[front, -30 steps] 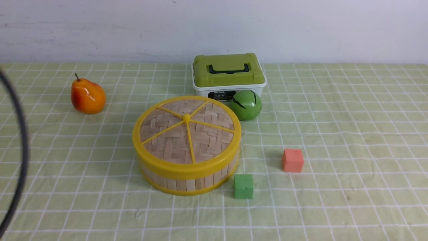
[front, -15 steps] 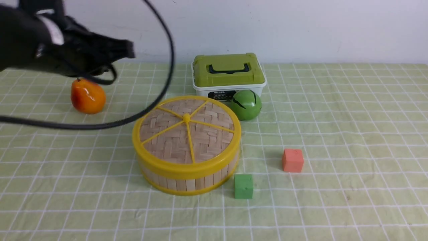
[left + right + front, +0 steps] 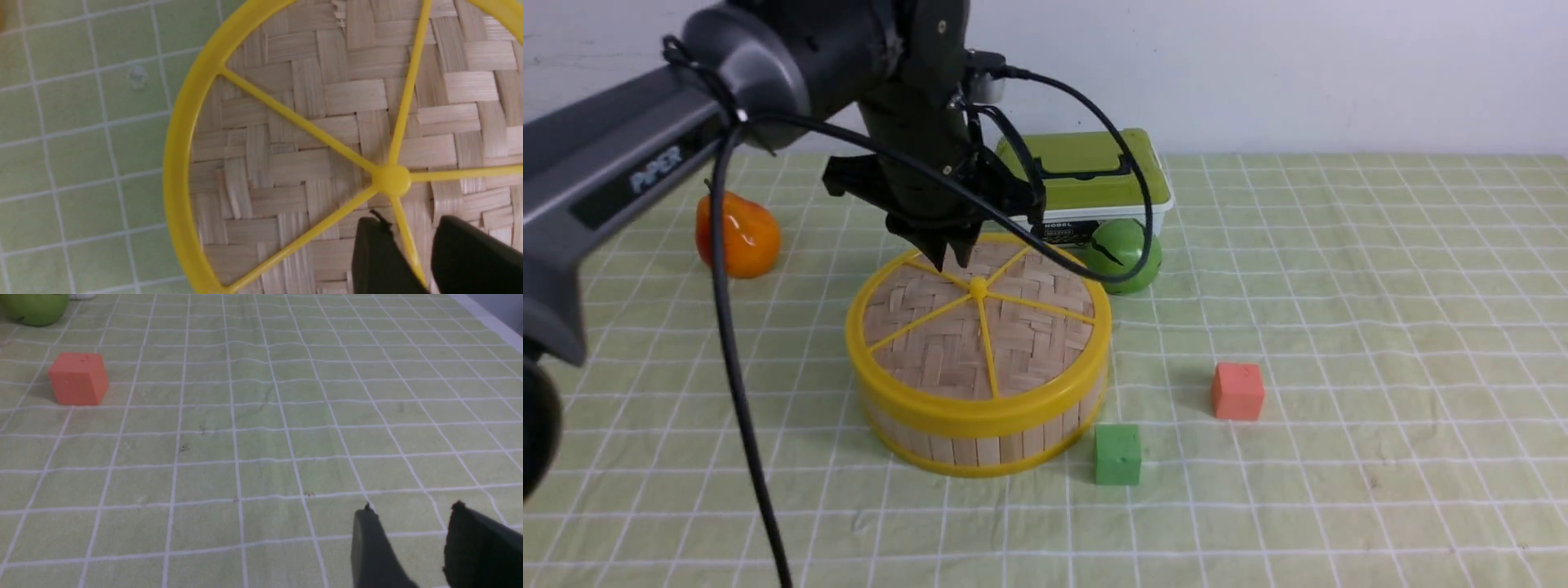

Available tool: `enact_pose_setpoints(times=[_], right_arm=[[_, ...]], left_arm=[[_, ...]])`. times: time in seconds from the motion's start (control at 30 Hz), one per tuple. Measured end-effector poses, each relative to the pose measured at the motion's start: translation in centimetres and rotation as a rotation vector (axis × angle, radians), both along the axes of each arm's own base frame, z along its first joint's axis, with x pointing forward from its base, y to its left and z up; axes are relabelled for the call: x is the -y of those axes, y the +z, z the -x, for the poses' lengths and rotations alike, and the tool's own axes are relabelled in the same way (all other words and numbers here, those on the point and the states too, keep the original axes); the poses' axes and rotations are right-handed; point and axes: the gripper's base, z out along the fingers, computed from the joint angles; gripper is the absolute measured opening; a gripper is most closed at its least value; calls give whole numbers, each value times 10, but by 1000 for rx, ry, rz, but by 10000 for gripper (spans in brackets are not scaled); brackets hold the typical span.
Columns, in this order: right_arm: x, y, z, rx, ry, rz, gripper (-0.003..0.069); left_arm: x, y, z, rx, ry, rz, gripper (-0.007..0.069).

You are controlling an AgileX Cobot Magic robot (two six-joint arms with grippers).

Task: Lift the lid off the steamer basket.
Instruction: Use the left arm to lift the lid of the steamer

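The lid (image 3: 947,343), a woven bamboo disc with a yellow rim, spokes and a centre knob (image 3: 978,287), sits on the steamer basket (image 3: 980,447) at the table's middle. My left gripper (image 3: 951,255) hangs open just above the lid's far side, a little behind the knob. In the left wrist view the lid (image 3: 310,122) fills the right two-thirds of the frame. There the left gripper (image 3: 408,221) has one finger on each side of a yellow spoke, close to the knob (image 3: 391,180). My right gripper (image 3: 412,508) is open and empty over bare cloth, out of the front view.
An orange pear (image 3: 737,235) lies at the far left. An olive-lidded white box (image 3: 1086,175) and a green ball (image 3: 1129,257) stand just behind the basket. A green cube (image 3: 1117,454) and a red cube (image 3: 1237,390) sit to the basket's right; the red cube also shows in the right wrist view (image 3: 77,377).
My left arm has swung in from the left and come down over the lid, ending with its open gripper just above it. Nothing on the table has moved.
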Motion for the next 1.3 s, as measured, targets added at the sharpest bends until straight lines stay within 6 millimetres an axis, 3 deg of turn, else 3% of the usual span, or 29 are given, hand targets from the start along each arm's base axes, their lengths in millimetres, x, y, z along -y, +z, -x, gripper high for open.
enact_pose_setpoints(times=[0.17, 0.37, 0.53, 0.83, 1.13, 1.2, 1.3], right_arm=[[0, 0, 0, 0, 0, 0, 241], [0, 0, 0, 0, 0, 0, 241], [0, 0, 0, 0, 0, 0, 241], [0, 0, 0, 0, 0, 0, 242], [0, 0, 0, 0, 0, 0, 243], [0, 0, 0, 0, 0, 0, 243], [0, 0, 0, 0, 0, 0, 243]], left_arm=[[6, -12, -9, -17, -15, 2, 387], [13, -44, -19, -83, -26, -19, 405], [14, -49, -22, -81, -28, -27, 350], [13, -48, -23, -60, -30, -33, 112], [13, -42, -21, -61, -27, -26, 109], [11, -32, -18, -59, -24, -26, 109], [3, 1, -8, 0, -23, -23, 109]])
